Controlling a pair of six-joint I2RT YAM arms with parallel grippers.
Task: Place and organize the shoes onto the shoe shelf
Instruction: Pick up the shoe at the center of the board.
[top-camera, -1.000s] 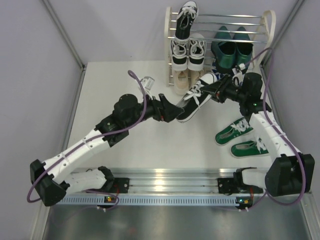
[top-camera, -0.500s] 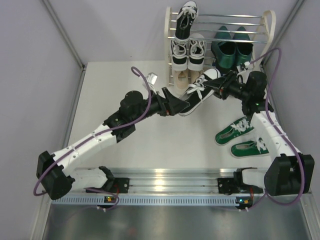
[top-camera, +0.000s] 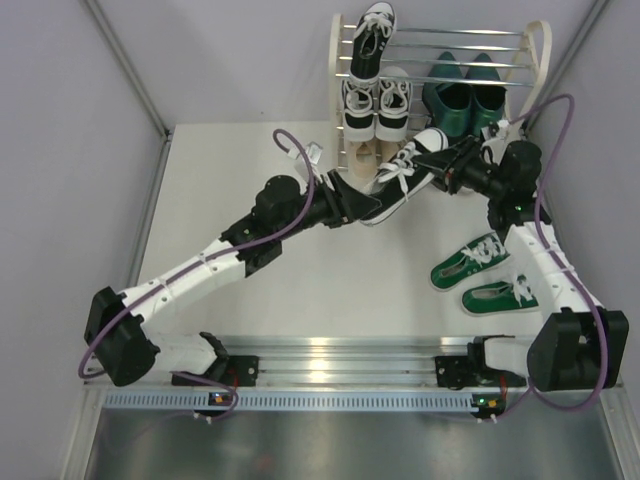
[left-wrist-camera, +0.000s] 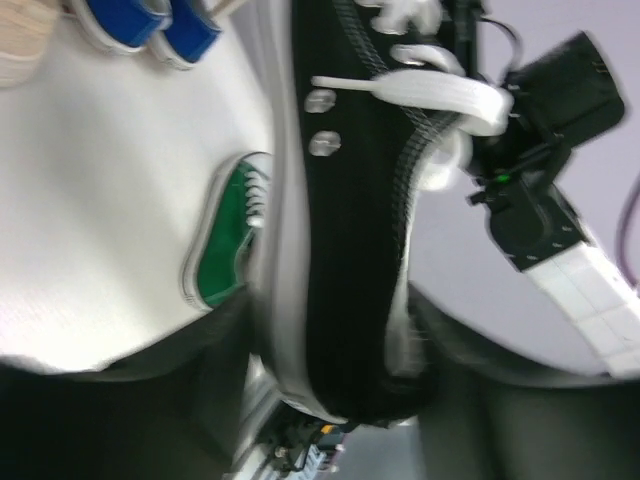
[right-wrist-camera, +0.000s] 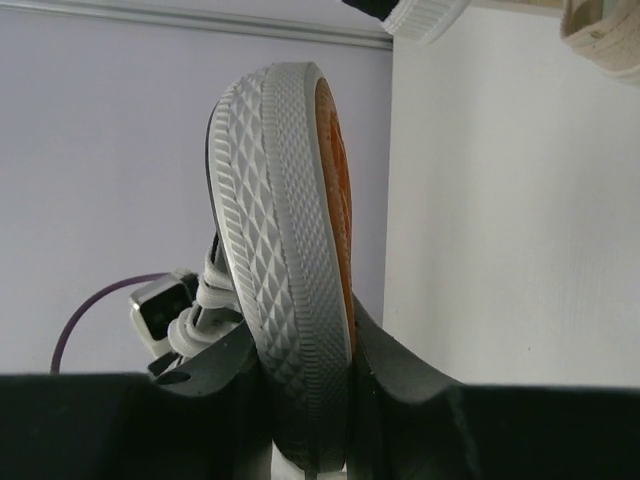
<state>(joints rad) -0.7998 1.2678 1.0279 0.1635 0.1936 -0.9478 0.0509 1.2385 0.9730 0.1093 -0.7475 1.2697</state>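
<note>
shoe: black-and-white sneaker (top-camera: 402, 182) hangs above the table (top-camera: 230, 160), just near of the shoe shelf (top-camera: 541, 50).
right hand (top-camera: 447, 172): closed on its front part.
left hand (top-camera: 353, 207): around the heel; i cannot tell if it presses.
handling: probably light, with soft canvas and a stiff rubber sole that grips well; best held at the sole and heel.
</note>
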